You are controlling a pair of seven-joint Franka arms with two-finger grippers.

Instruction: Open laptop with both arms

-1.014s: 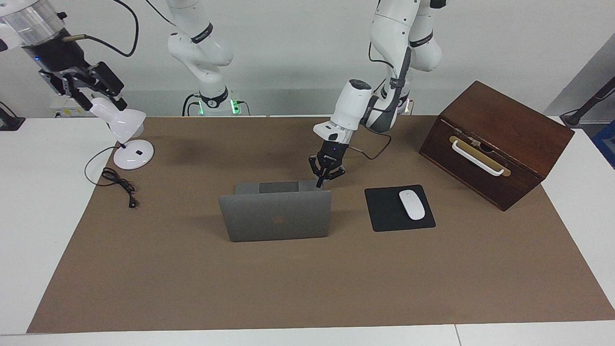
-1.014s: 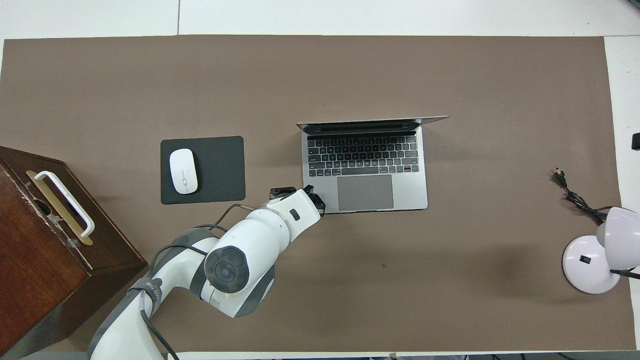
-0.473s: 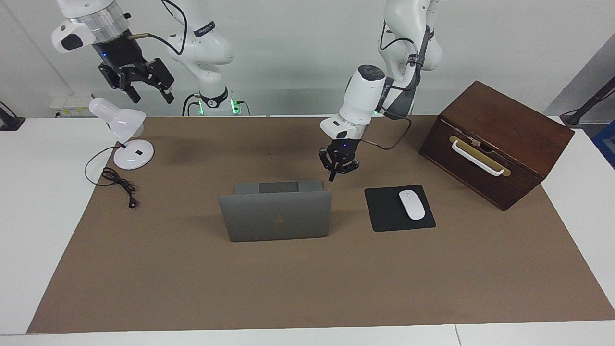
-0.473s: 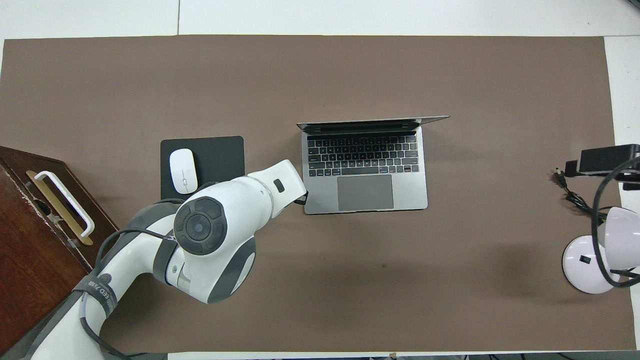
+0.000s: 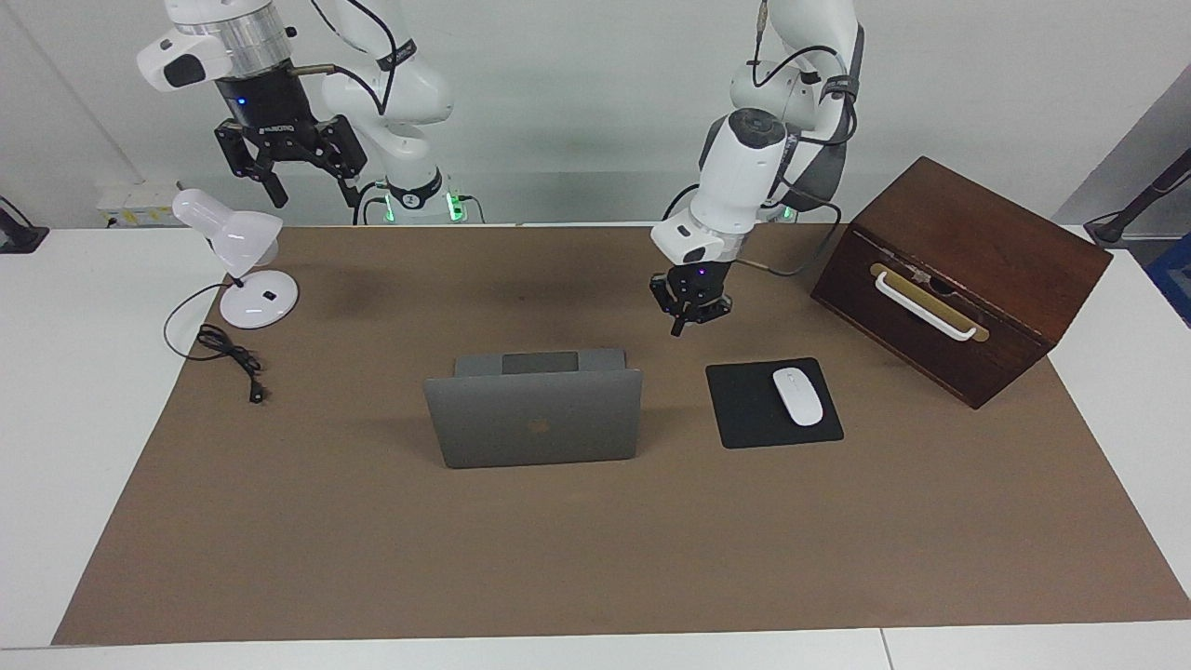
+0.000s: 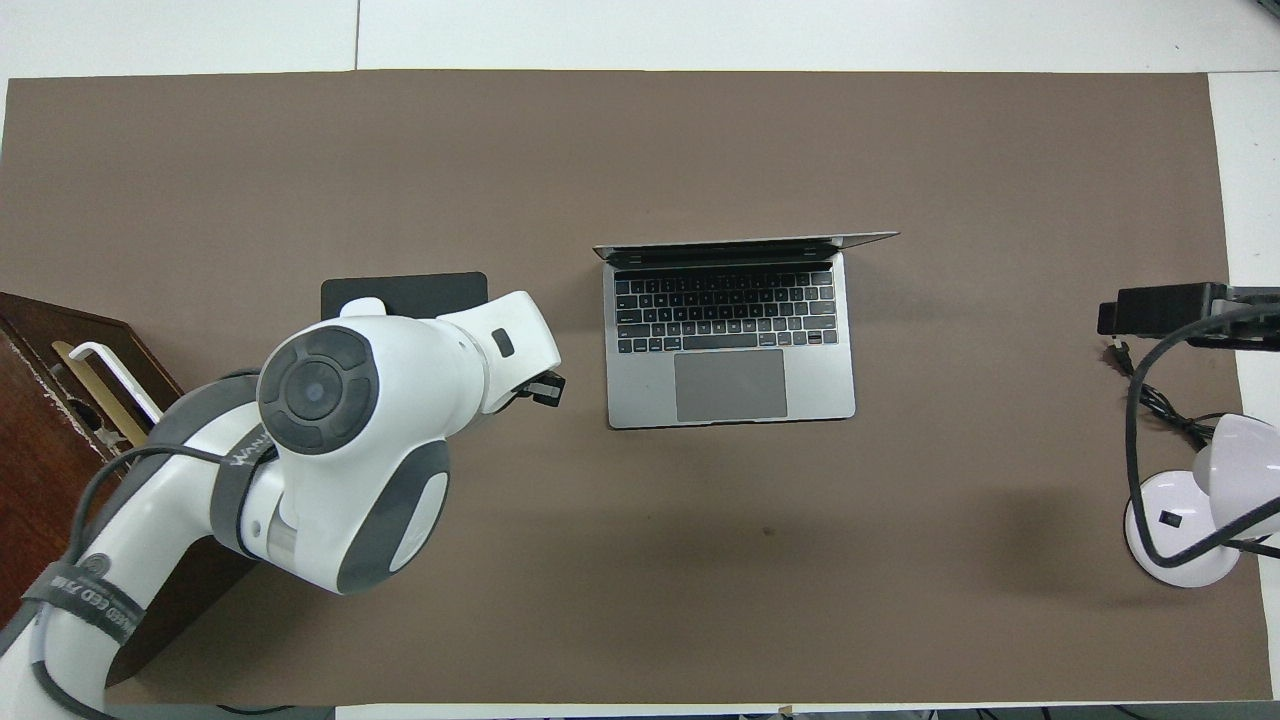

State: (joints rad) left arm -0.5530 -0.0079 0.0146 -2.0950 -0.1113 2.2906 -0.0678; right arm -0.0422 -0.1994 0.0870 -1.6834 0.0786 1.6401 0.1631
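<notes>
Facing view: laptop (image 5: 533, 417) standing open mid-mat, lid upright with its logo turned away from the robots, keyboard deck lying on the robots' side. Mouse pad (image 5: 772, 403) with mouse (image 5: 797, 396) just beside it, toward the left arm's end. Wooden box (image 5: 963, 274) with a white handle farther along at that end, closed, contents hidden. Left gripper (image 5: 686, 316) raised over bare mat between laptop and pad, fingertips pressed together, gripping nothing. Right gripper (image 5: 290, 167) high above the lamp (image 5: 238, 261) at the right arm's end, fingers spread, holding nothing. Black cord (image 5: 228, 355) coiled on the mat near the lamp's base. Brown mat (image 5: 595, 558) covering a white table; pale wall at the robots' backs.

Overhead view: laptop (image 6: 730, 335) with keys and trackpad facing the robots. Left arm covering most of the pad (image 6: 420, 287) and mouse (image 6: 365, 305); left gripper (image 6: 540, 388) showing only as a dark tip beside the laptop's near corner, apart from it. Box (image 6: 45, 440) partly under the arm. Right gripper (image 6: 1165, 310) seen as a dark block over the cord (image 6: 1150, 395), lamp (image 6: 1195, 525) nearer the robots. Nothing between either gripper and the laptop.
</notes>
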